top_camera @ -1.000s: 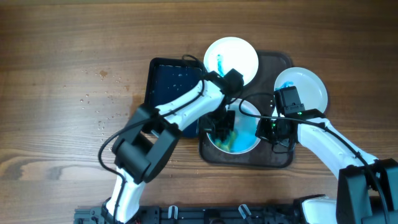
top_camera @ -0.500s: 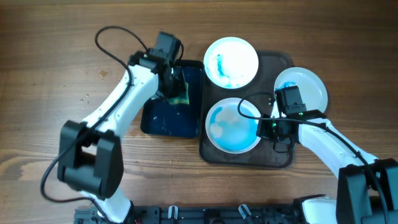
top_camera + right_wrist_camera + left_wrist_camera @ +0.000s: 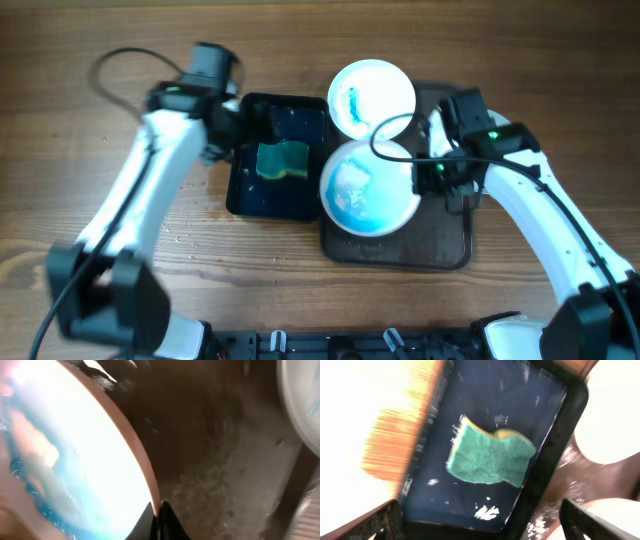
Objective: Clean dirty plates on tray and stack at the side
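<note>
Wood-grain worktop throughout; toward its front edge the brown tray [image 3: 445,250] has the smeared plate [image 3: 370,187] held up above it; the right pincer [image 3: 156,516] is shut on that plate's right rim, so the plate lies leftward of it; blue film covers it, so I judge it unready for stacking. Left of it, the sponge [image 3: 282,160] lies in the dark basin [image 3: 245,200]; the left pincer [image 3: 480,510], spread and empty, is nearer it. Toward the far edge a second plate [image 3: 372,95] sits just beside, crowding the lift.
</note>
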`<action>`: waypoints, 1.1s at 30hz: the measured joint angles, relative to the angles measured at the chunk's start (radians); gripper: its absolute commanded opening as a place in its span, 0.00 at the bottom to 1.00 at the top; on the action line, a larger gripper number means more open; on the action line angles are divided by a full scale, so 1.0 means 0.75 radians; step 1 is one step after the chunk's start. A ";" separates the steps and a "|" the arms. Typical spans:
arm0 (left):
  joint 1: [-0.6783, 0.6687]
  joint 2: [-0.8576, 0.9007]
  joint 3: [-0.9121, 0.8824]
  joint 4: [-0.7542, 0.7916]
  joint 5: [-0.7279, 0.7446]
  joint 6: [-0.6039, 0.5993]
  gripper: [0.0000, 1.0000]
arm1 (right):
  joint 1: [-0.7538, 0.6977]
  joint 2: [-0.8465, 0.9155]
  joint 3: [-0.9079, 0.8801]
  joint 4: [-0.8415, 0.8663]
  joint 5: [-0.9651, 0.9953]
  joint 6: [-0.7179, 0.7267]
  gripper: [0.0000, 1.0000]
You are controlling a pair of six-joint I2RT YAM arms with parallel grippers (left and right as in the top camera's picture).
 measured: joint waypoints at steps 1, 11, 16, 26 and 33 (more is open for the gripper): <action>0.046 -0.051 0.004 -0.015 0.009 0.002 1.00 | 0.033 -0.001 0.052 -0.004 0.015 -0.009 0.04; 0.344 -0.347 0.010 -0.134 0.034 0.001 1.00 | 0.362 0.064 0.214 0.491 0.304 0.051 0.04; 0.351 -0.358 0.010 -0.173 0.038 0.001 1.00 | 0.523 0.189 0.215 0.716 0.640 0.028 0.04; 0.351 -0.358 0.010 -0.174 0.038 0.001 1.00 | 0.796 0.199 0.216 0.966 1.333 -0.370 0.04; 0.351 -0.358 0.010 -0.173 0.038 0.001 1.00 | 0.907 0.199 0.216 1.042 1.516 -0.664 0.04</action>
